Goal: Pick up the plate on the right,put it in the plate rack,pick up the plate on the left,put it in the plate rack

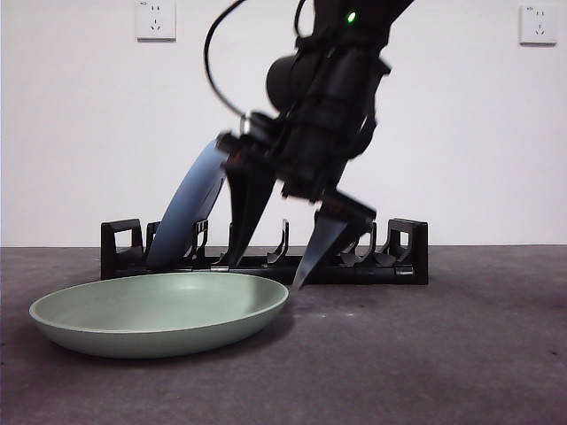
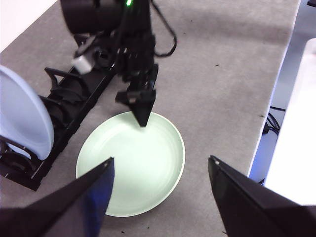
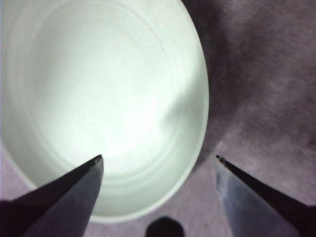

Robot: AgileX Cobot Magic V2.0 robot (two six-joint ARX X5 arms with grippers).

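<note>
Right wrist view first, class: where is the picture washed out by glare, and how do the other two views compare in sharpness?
Right wrist view: the green plate is overexposed, nearly white at its centre, and the right gripper jaws look soft. Front view: evenly lit; the plate casts a soft shadow, and the descending gripper is slightly blurred. Left wrist view: plate and plate rack reasonably sharp, the left gripper close and blurred.

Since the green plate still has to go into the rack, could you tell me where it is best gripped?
Grip the green plate by its raised rim, on the edge nearest the plate rack. It lies flat, so only the rim gives a hold. The open right gripper already straddles that rim from above.
</note>
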